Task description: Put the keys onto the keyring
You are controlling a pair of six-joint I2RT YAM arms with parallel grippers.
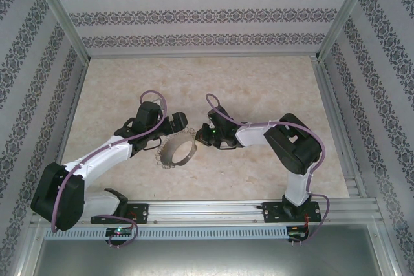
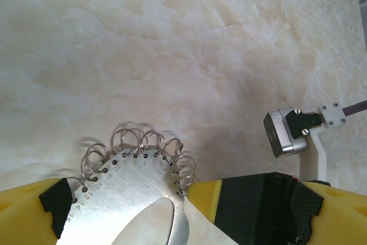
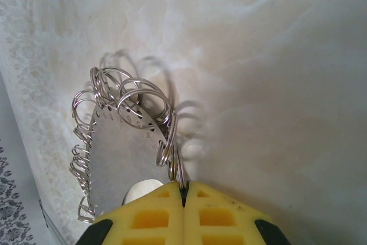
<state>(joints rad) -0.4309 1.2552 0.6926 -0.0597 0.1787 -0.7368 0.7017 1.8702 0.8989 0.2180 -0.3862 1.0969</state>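
**Left tool open above the hoop, right tool pinched on a rim ring**

From above, the keyring sits tilted up off the pale marbled bench, a little toward 6 o'clock from the bench's middle and between the two arms. The left tool is at the hoop's 12 o'clock. The right tool reaches in from its 2 o'clock.

In the left wrist view, the left tool is spread wide with the keyring below the gap. A black pad hangs clear above the rim at 9 o'clock, and the yellow tip of the right tool meets it at 3 o'clock. Small holes and stamped digits follow the rim. Wire split rings hang from the holes across the 10 to 2 o'clock arc. A small grey box on a white bracket stands off toward 3 o'clock, apart from the hoop.

In the right wrist view, the right tool has its yellow fingers pressed together with no gap between them. One split ring from the hoop's rim runs down into the seam, clamped there. The keyring rises from the fingertips toward 11 o'clock, seen nearly edge-on, with rings bunched at its top and down its 9 o'clock side. Its shadow falls on the bench toward 1 o'clock.
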